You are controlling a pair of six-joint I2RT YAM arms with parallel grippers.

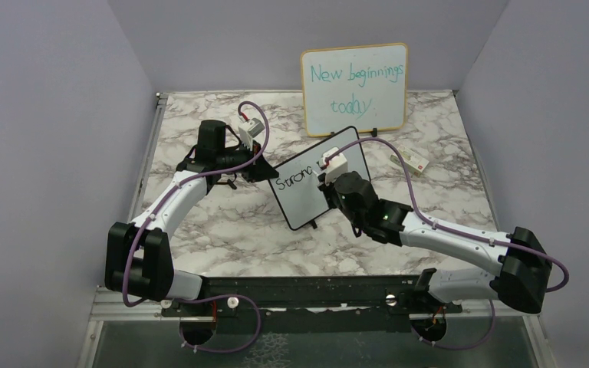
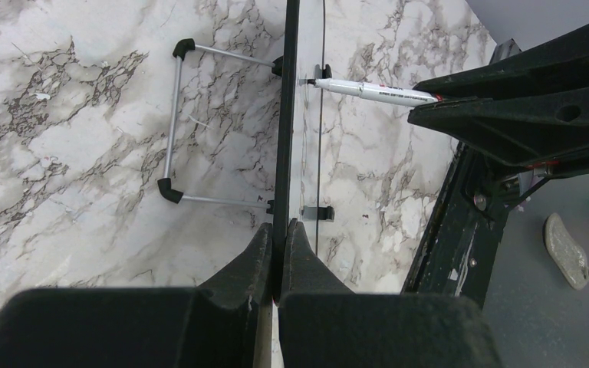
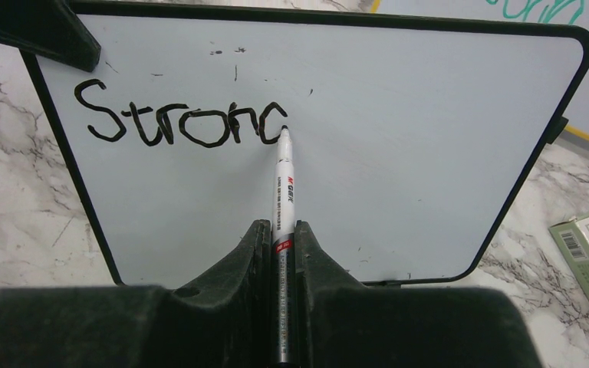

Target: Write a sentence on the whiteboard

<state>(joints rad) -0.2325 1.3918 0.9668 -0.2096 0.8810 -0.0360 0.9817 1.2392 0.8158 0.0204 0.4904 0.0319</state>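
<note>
Bottom of the top view: a black mounting rail [image 1: 299, 287] carries both arm bases, which have matte black housings, white link shells and purple cables.

Above it lies the table [image 1: 222, 238], a smooth slab of white marble pattern with grey-brown veins.

Frame centre: the whiteboard [image 1: 301, 201] is a small glossy white rectangle in a thin black frame with rounded corners. It stands upright on the table, turned at an angle. The left wrist view shows it edge-on, propped by a bent wire stand [image 2: 172, 130] with black rubber-tipped corners.

The left gripper [image 2: 281, 230] has its dark tapered fingers pressed together on the board's frame edge.

The right gripper [image 3: 282, 230] pinches a slim white marker [image 3: 284, 184], a cylinder with small printed text. Its black tip touches the board at the end of the black handwritten lettering [image 3: 176, 123], which reads "Stronc" along the board's upper left.

Right of centre: a small flat carton [image 1: 412, 159] lies on the marble, its contents hidden.

Upper centre: a larger yellow-framed board [image 1: 355, 88] with rounded corners stands at the table's back edge and bears teal script reading "New beginnings today".
</note>
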